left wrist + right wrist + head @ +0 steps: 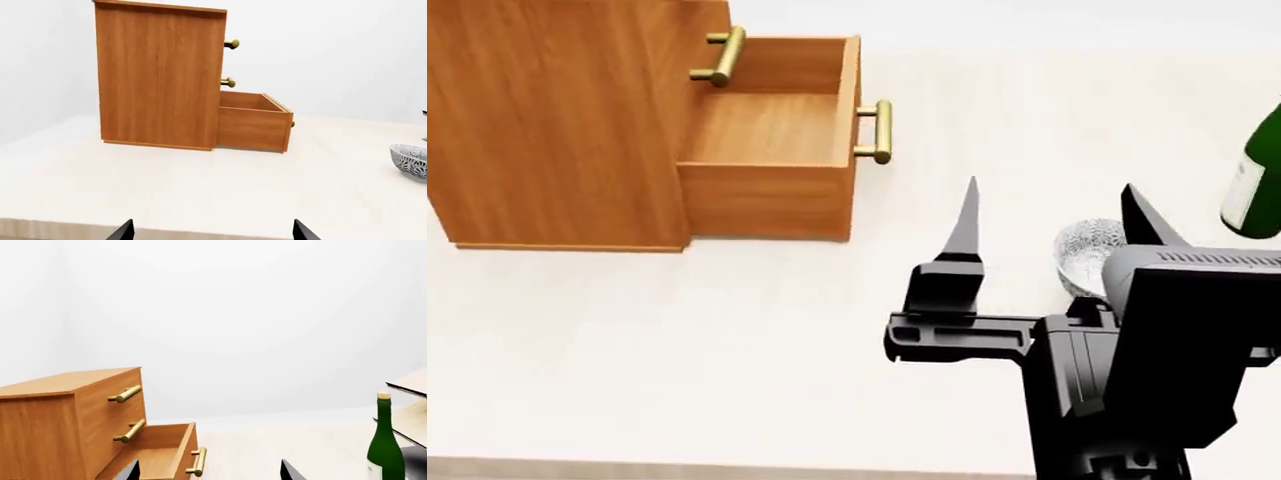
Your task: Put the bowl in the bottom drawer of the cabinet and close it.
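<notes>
One black two-fingered right gripper (1048, 215) stands nearest in the head view, its pointed fingers spread wide with nothing between them. Its right finger rises in front of the single small round white bowl with a fine blue-grey floral pattern (1088, 255), which sits upright on the pale cream bench (761, 340), partly hidden behind the black arm. The bowl is deep, its inner wall covered all over by the fine pattern, and the same pattern shows on its outer wall in the left wrist view (409, 160). The left gripper (212, 231) shows only as two black fingertips far apart in its own wrist view, holding nothing and low over the bench near its front edge.

One dark green glass bottle with a white label (1254, 180) stands upright toward the bench's right edge, just beyond the bowl. In the right wrist view its dark green top is visible (385, 440).

Farther back, toward the bench's left rear, stands one tall orange-brown wood-grain cabinet (547, 120). It carries three drawers, each with one brass bar handle. The two upper ones are shut. The shallow orange-brown wooden bottom drawer (767, 130) is pulled fully out, its inside bare, well apart from the bowl.

At the right wrist view's edge, part of one pale wooden rack (410, 405) shows beside the bottle.
</notes>
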### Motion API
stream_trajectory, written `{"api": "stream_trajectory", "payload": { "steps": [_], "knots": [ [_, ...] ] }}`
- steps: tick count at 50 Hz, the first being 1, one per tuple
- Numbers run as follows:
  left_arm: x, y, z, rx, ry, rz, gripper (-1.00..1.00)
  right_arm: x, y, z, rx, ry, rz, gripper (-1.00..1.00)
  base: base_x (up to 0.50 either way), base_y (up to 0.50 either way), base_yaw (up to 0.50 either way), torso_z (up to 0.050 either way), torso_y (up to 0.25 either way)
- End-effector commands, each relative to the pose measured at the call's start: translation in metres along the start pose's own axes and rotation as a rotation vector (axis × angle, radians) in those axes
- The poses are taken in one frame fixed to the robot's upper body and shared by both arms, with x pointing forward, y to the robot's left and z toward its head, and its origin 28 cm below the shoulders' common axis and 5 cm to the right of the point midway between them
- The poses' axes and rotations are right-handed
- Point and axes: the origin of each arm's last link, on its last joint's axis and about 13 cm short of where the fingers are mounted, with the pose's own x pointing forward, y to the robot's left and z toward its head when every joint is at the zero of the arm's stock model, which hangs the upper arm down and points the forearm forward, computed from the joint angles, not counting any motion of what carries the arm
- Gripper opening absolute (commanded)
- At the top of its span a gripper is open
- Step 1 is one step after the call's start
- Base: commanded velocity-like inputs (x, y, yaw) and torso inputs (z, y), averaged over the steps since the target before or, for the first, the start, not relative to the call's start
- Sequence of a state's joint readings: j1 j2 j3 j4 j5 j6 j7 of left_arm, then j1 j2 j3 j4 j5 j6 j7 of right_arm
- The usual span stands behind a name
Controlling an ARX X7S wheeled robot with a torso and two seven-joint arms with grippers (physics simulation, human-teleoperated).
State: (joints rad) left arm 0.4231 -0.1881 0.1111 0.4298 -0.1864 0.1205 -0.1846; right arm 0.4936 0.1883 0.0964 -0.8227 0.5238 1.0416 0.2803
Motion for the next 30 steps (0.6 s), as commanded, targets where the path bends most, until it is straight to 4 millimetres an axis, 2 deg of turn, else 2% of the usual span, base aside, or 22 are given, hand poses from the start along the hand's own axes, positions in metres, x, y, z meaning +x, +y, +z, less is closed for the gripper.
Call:
{"api": "stream_trajectory", "payload": {
  "steps": [1,30],
  "knots": [
    [0.0003,0.0002,0.0000,0.004,0.000,-0.003,1.00,-0.0007,0.0015,-0.0011,0.012,0.005,0.005,1.00,0.00,0.50,0.00,0.000,0.000],
    [-0.0004,0.0000,0.0000,0.003,0.002,-0.003,1.00,-0.0007,0.0024,-0.0025,0.023,0.011,0.002,1.00,0.00,0.50,0.00,0.000,0.000]
  ]
}}
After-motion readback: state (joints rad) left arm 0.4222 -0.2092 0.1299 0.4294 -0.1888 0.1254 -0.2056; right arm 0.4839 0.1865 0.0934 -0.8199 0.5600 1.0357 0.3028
